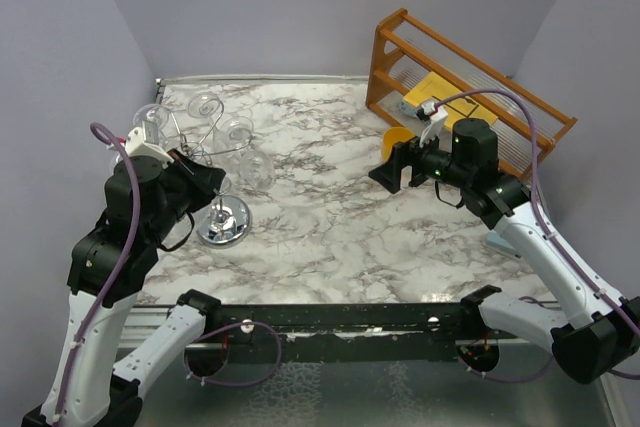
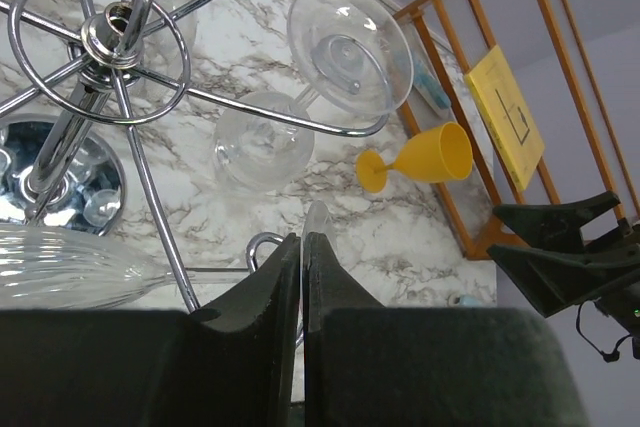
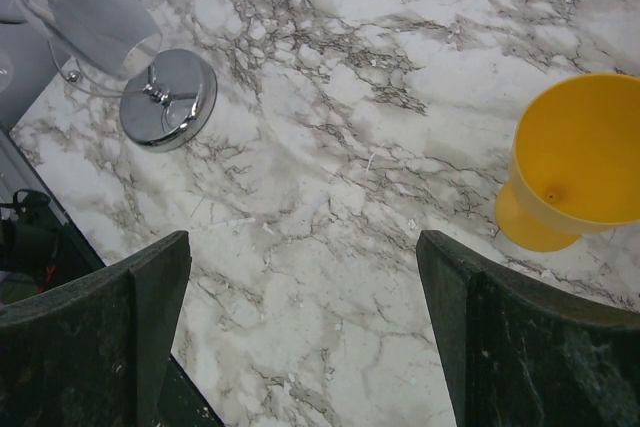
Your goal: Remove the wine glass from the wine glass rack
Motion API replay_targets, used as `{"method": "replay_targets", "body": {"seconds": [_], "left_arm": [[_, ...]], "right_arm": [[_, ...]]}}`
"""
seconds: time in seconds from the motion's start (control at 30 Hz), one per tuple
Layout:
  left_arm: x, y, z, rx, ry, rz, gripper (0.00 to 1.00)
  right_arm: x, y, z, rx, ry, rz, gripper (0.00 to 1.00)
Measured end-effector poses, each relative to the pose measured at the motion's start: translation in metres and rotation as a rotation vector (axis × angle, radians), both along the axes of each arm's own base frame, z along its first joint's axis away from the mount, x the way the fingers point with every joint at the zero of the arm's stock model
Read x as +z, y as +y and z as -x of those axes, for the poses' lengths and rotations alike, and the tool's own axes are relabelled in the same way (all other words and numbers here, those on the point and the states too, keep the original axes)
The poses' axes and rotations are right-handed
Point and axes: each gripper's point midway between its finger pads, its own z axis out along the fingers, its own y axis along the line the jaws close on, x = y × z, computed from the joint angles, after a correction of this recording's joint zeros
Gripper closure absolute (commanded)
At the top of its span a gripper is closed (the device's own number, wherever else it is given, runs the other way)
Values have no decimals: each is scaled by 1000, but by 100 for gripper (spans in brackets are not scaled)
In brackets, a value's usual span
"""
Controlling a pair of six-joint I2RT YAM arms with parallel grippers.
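The wine glass (image 2: 60,267) I'm after is the ribbed one at the lower left of the left wrist view. It hangs from an arm of the wine glass rack (image 2: 118,35), just beside my left end effector (image 2: 302,241). That end effector is pinched almost shut, with a thin sliver of clear glass showing between its tips. I read that as a grip on the flat foot, though the contact itself is mostly hidden. I expect the glass to be light, rigid, slick and easily broken, so the foot is the right hold, and it should slide out along the wire rather than be tugged. The rack looks spindly on its chrome base (image 1: 223,222) and could tip. Another clear glass (image 2: 262,142) hangs close by on a neighbouring arm, ready to be knocked. My right end effector (image 1: 393,165) is wide open and holds nothing, well apart over the tabletop (image 1: 320,237), near a yellow goblet (image 2: 425,155) and a wooden shelf (image 1: 470,97)
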Motion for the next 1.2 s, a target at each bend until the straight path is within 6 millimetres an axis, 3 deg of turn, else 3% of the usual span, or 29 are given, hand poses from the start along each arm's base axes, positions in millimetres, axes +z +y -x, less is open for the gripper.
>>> {"method": "replay_targets", "body": {"seconds": [0.2,0.9,1.2], "left_arm": [[3,1,3,23,-20,51,100],[14,5,13,63,-75,152,100],[22,16,23,106,-122,170,100]], "right_arm": [[0,0,0,0,0,0,6],[2,0,1,2,-6,-2,1],[2,0,1,3,-9,0,0]]}}
